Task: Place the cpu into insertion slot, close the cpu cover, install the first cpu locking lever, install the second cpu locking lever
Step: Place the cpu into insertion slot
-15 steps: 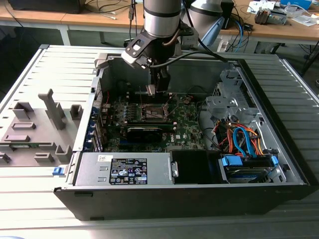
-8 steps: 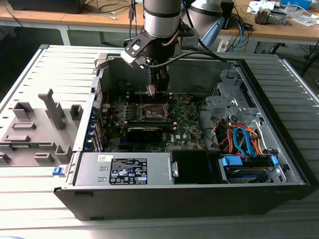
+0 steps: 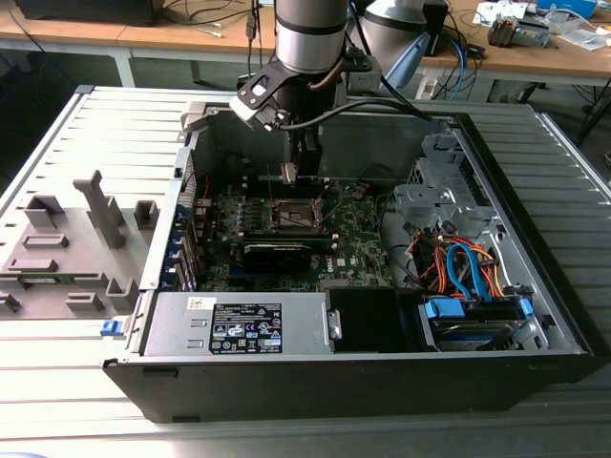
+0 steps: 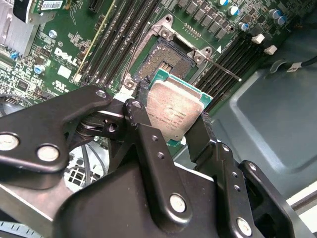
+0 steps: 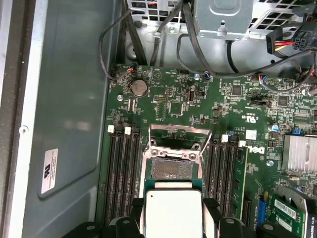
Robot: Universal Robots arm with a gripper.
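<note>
Noting open computer case (image 3: 382, 382), green motherboard (image 5: 168, 99) inside. Finding gripper (image 4: 172, 111) clamped on two opposite edges of the cpu (image 5: 173, 206), held above the uncovered insertion slot (image 5: 172, 169) toward the board's far side, cpu cover (image 5: 179, 133) swung open.

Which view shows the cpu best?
The second wrist view: the cpu shows its metal face, clamped in the gripper near the insertion slot. The first wrist view crops it; in the exterior view it is too small to tell.
</note>
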